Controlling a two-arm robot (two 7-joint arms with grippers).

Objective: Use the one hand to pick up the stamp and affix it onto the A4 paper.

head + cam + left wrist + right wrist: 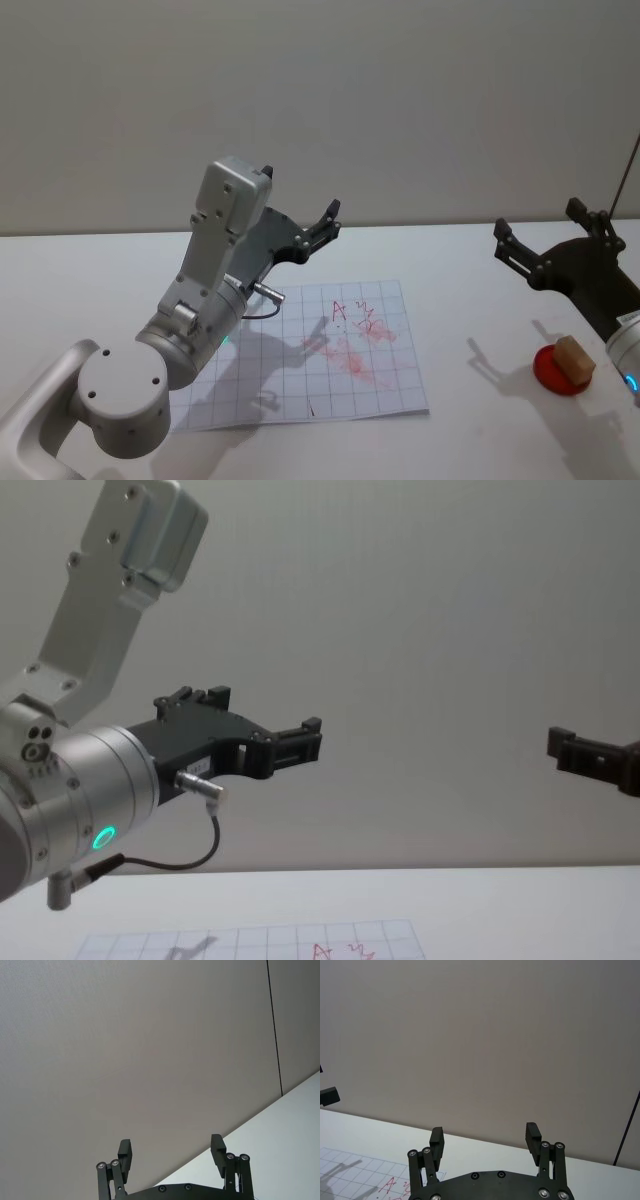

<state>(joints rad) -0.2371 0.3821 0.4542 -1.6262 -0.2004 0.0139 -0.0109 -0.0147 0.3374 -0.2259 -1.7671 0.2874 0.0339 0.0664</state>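
Light-brown wood, the stamp (573,358) sits on a red round pad (548,374) near the right edge of the white worktop (470,290) in the head view. The right gripper (540,228) hangs open in the air, closer to the back edge and apart from the stamp. The A4 paper (330,350) lies flat in the middle, and the left gripper (325,222) is open near its back edge.

In the left wrist view, the left gripper (171,1152) has its fingers wide apart.

In the right wrist view, the right gripper (485,1140) is open and holds nothing. A corner of the A4 paper (355,1167) lies on the worktop.

In the chest view, the left gripper (300,742) and right gripper (580,752) hang high over the worktop
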